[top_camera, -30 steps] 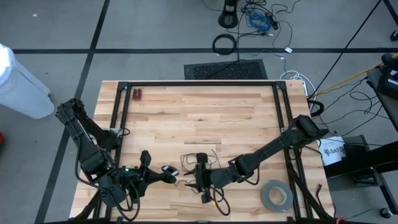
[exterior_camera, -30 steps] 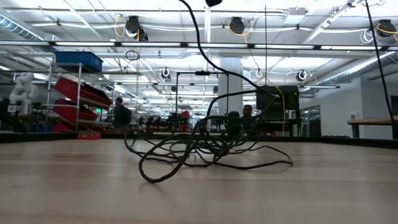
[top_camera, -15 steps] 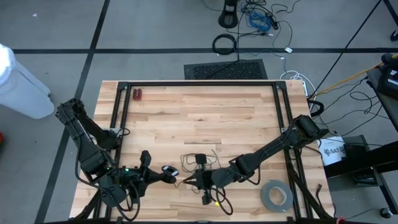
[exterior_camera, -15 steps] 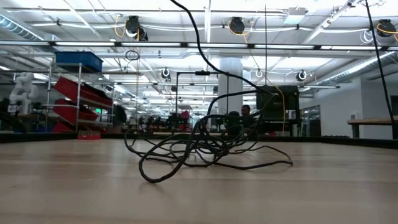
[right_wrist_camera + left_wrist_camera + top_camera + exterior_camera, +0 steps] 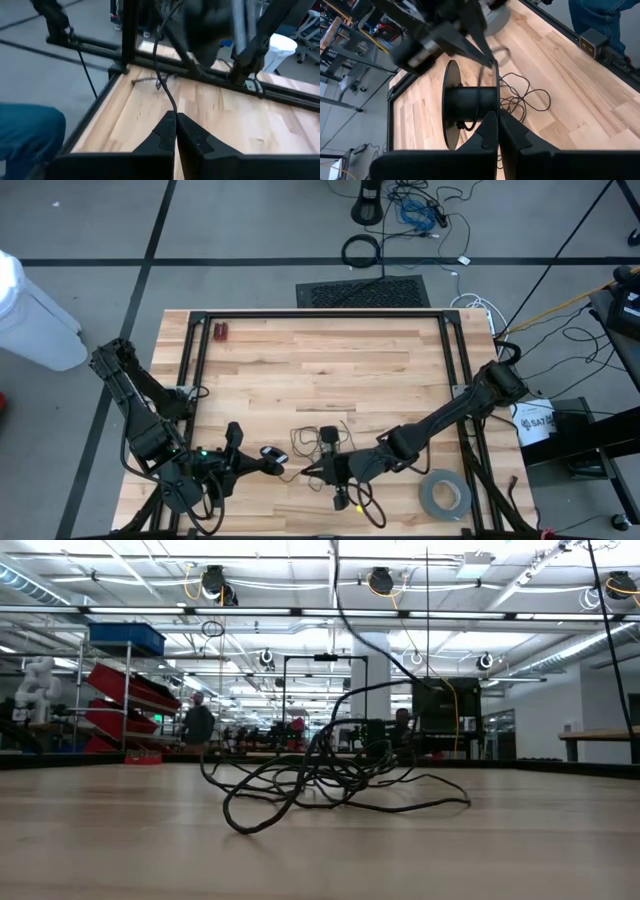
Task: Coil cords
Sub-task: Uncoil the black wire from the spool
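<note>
While our left tool (image 5: 281, 467) stays clenched on the black plastic spool (image 5: 470, 102), the right tool (image 5: 312, 471) pinches the thin black wiry cord (image 5: 320, 775), which lies loose on the wooden counter (image 5: 330, 370) beside the spool, near both tools.

thin black cord (image 5: 320, 780): loose tangled strands near table's middle, one strand rising upward.
</note>
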You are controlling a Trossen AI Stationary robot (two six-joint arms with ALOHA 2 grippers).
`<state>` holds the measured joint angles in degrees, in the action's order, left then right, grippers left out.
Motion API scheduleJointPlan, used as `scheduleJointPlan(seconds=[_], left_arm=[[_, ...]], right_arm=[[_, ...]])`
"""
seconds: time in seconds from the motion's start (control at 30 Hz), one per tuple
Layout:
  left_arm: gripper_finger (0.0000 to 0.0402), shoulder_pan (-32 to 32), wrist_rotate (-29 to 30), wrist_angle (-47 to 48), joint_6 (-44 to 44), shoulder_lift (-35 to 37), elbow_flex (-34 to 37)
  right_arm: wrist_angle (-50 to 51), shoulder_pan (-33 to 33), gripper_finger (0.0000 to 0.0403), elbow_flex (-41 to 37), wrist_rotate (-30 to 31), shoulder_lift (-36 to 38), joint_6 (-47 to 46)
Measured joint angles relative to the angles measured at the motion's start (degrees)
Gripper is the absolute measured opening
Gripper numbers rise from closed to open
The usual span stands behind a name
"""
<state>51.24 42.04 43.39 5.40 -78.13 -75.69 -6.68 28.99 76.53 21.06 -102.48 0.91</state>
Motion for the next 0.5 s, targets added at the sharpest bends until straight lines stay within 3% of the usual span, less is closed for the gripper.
scheduleJointPlan(seconds=[0.5], left_arm=[[0.0,-2.8,0.0,-1.1,-0.2,0.0,0.0]], right_arm=[[3.4,-2.5,0.0,0.0,-2.7,10.6,4.0]])
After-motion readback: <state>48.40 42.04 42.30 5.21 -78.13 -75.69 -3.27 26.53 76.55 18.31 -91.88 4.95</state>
